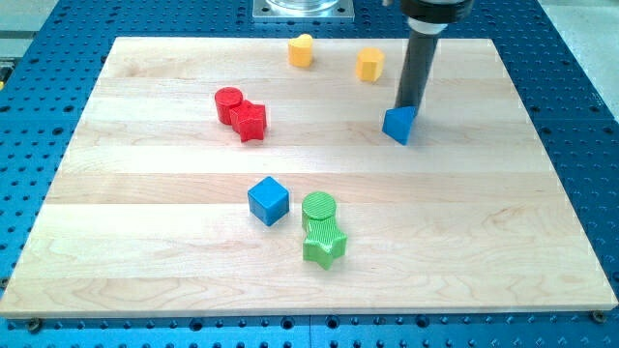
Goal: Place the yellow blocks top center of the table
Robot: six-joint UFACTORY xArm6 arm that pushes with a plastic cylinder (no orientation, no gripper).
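Observation:
Two yellow blocks sit near the view's top centre: a yellow heart-like block [302, 50] and a yellow hexagonal block [369, 65] to its right. My tip [409, 107] is right of and below the yellow hexagonal block, touching the top of a blue triangular block [398, 126].
A red cylinder [228, 101] and a red star block [250, 121] sit together at the view's left. A blue cube [268, 200], a green cylinder [318, 207] and a green star block [324, 242] lie lower in the middle. The wooden board [145, 242] rests on a blue perforated base.

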